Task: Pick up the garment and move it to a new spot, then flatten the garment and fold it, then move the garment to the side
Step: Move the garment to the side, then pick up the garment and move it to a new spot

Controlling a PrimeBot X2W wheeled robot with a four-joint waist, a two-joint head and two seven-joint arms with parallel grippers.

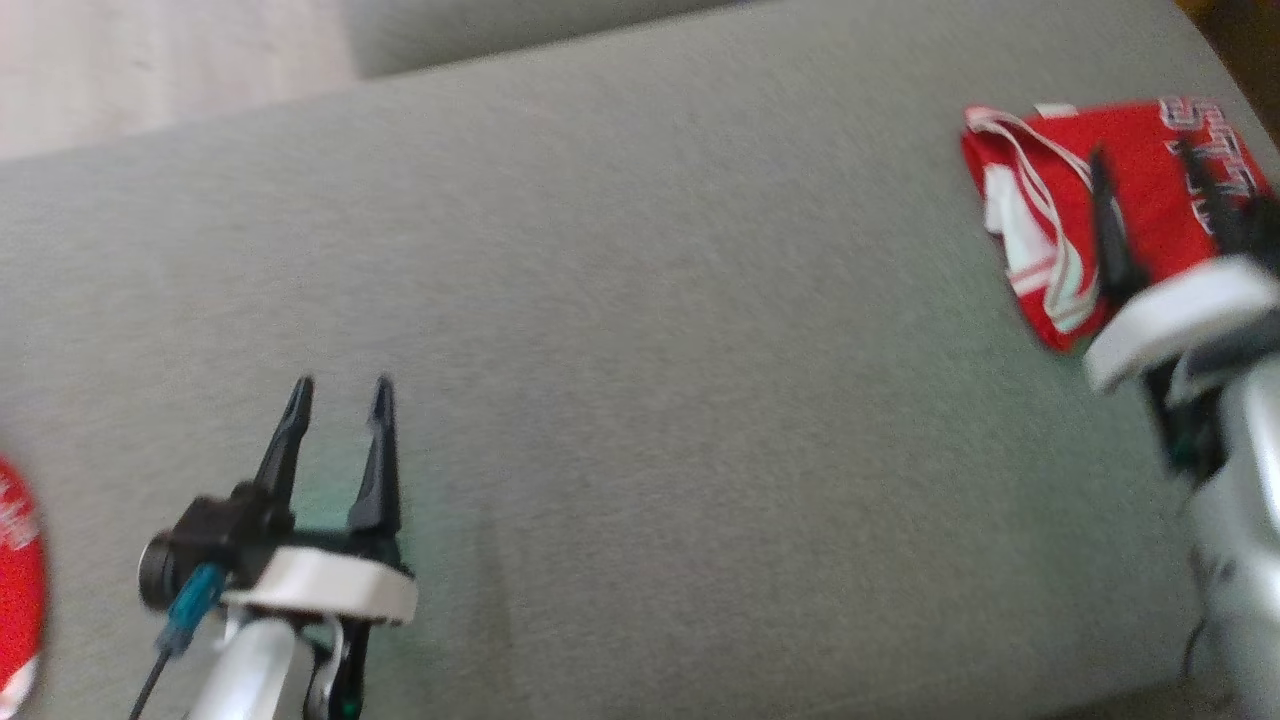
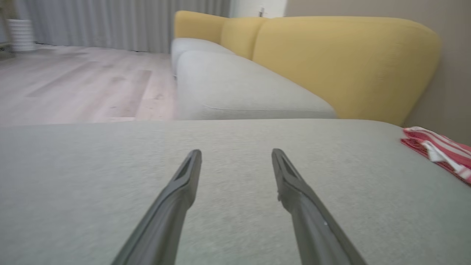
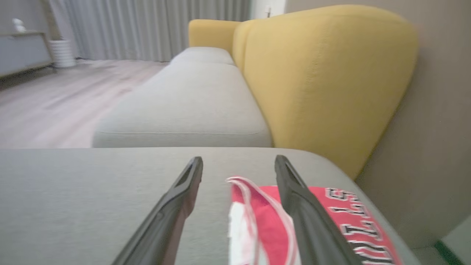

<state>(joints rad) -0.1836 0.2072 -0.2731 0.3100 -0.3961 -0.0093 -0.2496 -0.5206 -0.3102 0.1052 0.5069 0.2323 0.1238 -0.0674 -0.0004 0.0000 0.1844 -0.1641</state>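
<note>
A broad grey seat cushion (image 1: 650, 300) carries everything; a yellow backrest (image 3: 323, 73) rises behind the cushion's far right side; the garment (image 1: 1150, 220), red with white stripes and lettering, lies folded flat at the cushion's far right corner; the right hand (image 1: 1142, 150) hovers over that corner, its two fingers spread apart above the red cloth and clamped on nothing; the left hand (image 1: 343, 382) is over the cushion's bare near left part, fingers likewise apart and empty, well away from the garment; a blurred red item (image 1: 20, 570) shows at the cushion's left edge.
</note>
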